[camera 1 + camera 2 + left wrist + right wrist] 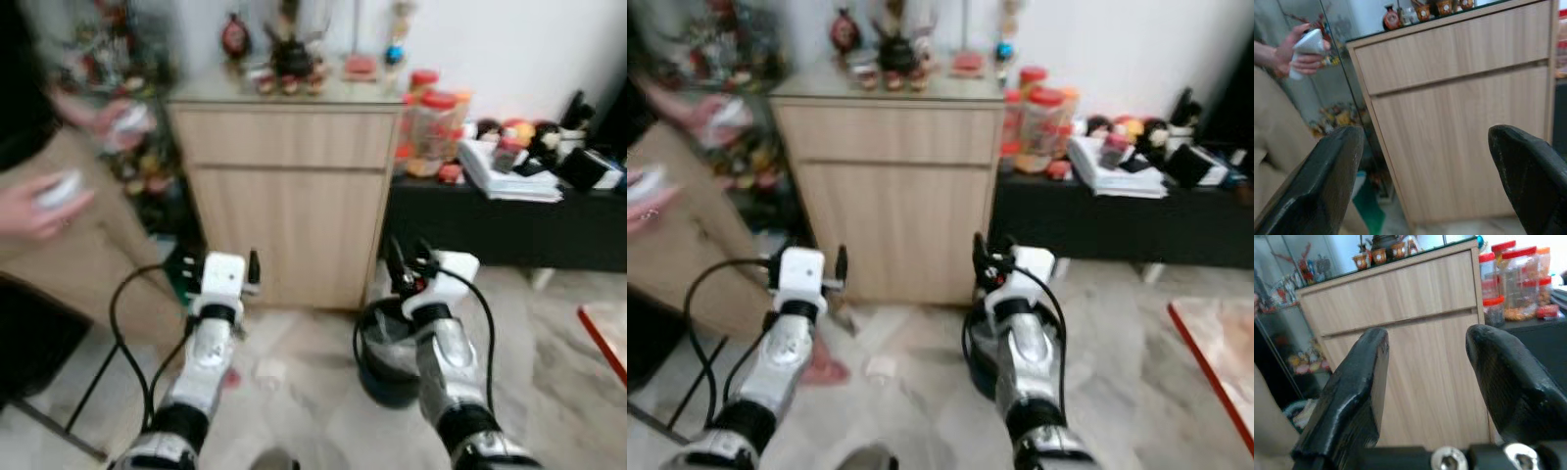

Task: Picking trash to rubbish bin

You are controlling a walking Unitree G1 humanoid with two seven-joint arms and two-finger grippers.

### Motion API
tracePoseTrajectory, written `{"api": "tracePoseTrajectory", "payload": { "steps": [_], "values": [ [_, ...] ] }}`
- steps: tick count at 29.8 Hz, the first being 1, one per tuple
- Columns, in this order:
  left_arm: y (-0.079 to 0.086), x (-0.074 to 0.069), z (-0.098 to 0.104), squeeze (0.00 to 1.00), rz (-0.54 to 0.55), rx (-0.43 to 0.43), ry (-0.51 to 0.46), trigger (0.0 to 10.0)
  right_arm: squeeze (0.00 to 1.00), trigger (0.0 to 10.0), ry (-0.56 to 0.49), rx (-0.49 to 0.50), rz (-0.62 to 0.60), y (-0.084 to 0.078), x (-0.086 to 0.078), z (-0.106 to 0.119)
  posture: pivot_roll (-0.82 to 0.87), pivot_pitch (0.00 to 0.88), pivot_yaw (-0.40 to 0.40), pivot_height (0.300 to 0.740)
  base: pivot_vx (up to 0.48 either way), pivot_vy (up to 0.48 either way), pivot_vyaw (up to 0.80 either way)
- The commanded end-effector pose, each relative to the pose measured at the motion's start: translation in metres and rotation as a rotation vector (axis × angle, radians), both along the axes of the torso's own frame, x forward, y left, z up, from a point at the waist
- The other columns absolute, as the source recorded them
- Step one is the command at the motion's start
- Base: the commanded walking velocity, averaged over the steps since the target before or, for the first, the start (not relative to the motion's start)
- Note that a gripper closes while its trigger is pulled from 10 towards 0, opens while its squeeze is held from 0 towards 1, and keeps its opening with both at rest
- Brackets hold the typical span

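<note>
White crumpled paper scrap (pixel 269 370) looks light, soft; pinch its middle. Left gripper (pixel 235 266) and right gripper (pixel 407 262) fingers apart, empty.

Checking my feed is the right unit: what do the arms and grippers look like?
Both arms are silver with black joint bands and white wrist blocks. A black cable loops beside each. The left gripper and right gripper each have two long, broad, matte black fingers; screw heads show at the right one's base.

light wood cabinet (pixel 284 196), dark bin (pixel 387 367)
</note>
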State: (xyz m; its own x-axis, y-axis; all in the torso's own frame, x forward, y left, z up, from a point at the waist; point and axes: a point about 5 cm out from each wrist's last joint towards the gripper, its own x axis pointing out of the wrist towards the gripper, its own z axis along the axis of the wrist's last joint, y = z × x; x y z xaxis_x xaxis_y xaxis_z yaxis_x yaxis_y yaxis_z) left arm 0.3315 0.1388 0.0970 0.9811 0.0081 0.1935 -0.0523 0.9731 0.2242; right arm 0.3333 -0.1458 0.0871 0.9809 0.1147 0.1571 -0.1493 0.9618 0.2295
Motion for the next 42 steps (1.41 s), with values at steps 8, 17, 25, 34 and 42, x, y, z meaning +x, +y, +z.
{"api": "tracePoseTrajectory", "payload": {
  "steps": [8,17,25,34,42],
  "values": [
    [0.013,-0.006,-0.03,0.0,0.02,-0.001,0.164,10.0,0.0,10.0,0.058,-0.036,-0.05,-0.026,-0.002,-0.008,0.18,0.0,-0.057,0.74,0.0,0.0,0.0],
    [0.027,-0.037,-0.085,0.0,0.009,0.026,0.456,10.0,0.0,10.0,0.337,-0.015,-0.156,-0.062,-0.03,-0.059,0.18,0.0,-0.081,0.74,0.0,0.0,0.0],
    [0.039,-0.072,-0.125,0.0,0.039,-0.006,0.693,10.0,0.0,10.0,0.561,0.034,-0.267,-0.082,-0.064,-0.096,0.17,0.0,-0.084,0.74,0.0,0.0,0.0],
    [0.041,-0.106,-0.155,0.0,0.068,-0.02,0.903,10.0,0.0,10.0,0.761,0.053,-0.359,-0.089,-0.098,-0.126,0.15,0.0,-0.09,0.74,0.0,0.0,0.0],
    [0.041,-0.115,-0.162,0.0,0.062,-0.016,0.97,10.0,0.0,10.0,0.86,0.043,-0.383,-0.087,-0.117,-0.141,0.12,0.0,-0.07,0.74,0.0,0.0,0.0]
  ]
}}
